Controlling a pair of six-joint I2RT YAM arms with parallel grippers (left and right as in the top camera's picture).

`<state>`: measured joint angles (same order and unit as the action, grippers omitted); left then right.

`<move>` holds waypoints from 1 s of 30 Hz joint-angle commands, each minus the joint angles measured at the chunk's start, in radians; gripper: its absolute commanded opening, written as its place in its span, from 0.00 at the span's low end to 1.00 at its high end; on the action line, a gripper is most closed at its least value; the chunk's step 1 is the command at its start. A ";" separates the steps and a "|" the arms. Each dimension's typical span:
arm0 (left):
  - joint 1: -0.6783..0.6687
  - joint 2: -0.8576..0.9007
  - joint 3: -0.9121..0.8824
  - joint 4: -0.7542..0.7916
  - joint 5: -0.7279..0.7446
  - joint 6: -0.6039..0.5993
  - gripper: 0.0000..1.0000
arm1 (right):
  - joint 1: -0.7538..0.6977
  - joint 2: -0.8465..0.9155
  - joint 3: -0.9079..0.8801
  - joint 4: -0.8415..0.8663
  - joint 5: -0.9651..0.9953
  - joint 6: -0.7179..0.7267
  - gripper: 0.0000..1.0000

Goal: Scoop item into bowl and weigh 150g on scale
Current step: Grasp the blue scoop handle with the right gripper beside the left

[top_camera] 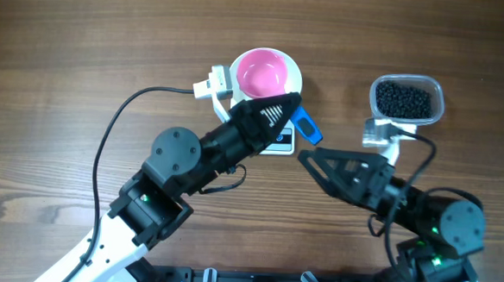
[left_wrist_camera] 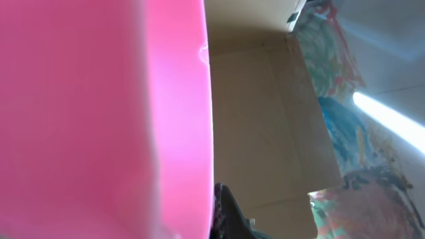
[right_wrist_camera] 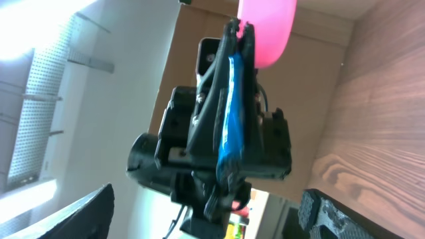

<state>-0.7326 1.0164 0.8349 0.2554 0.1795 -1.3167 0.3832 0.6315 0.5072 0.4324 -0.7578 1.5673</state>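
Observation:
My left gripper (top_camera: 281,108) is shut on a scoop with a pink cup (top_camera: 262,73) and a blue handle (top_camera: 306,125). The cup hangs over the white bowl (top_camera: 297,73), whose inside it hides. The bowl stands on the white scale (top_camera: 280,143), mostly covered by my arm. In the left wrist view the pink cup (left_wrist_camera: 99,113) fills the left side beside one dark finger (left_wrist_camera: 229,216). The black beads (top_camera: 404,99) lie in a clear tub at the right. My right gripper (top_camera: 307,157) stands open just right of the handle; its fingers (right_wrist_camera: 86,212) frame the blue handle (right_wrist_camera: 232,113).
The clear plastic tub (top_camera: 437,92) sits at the back right, just beyond my right wrist. A black cable (top_camera: 114,125) runs from the left arm across the wooden table (top_camera: 66,54). Both arms crowd the middle front of the table.

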 commanded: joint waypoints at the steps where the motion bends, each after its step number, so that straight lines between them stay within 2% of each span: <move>1: -0.022 0.000 0.011 0.006 -0.036 -0.008 0.04 | 0.045 0.072 0.025 0.085 0.108 0.002 0.89; 7: -0.023 -0.001 0.011 0.007 -0.043 0.000 0.04 | 0.045 0.124 0.025 0.102 0.158 0.004 0.85; 10: -0.023 -0.001 0.011 0.006 -0.052 0.000 0.04 | 0.045 0.140 0.025 0.099 0.191 0.004 0.73; 13: -0.023 -0.001 0.011 -0.003 -0.082 0.026 0.04 | 0.045 0.144 0.025 0.099 0.221 0.004 0.55; 15: -0.023 -0.001 0.011 -0.011 -0.099 0.056 0.04 | 0.045 0.144 0.025 0.102 0.228 0.004 0.48; 30: -0.029 0.003 0.011 -0.039 -0.126 0.056 0.04 | 0.045 0.164 0.025 0.108 0.159 0.059 0.47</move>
<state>-0.7517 1.0164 0.8349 0.2161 0.0715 -1.2846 0.4229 0.7780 0.5087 0.5331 -0.5758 1.6043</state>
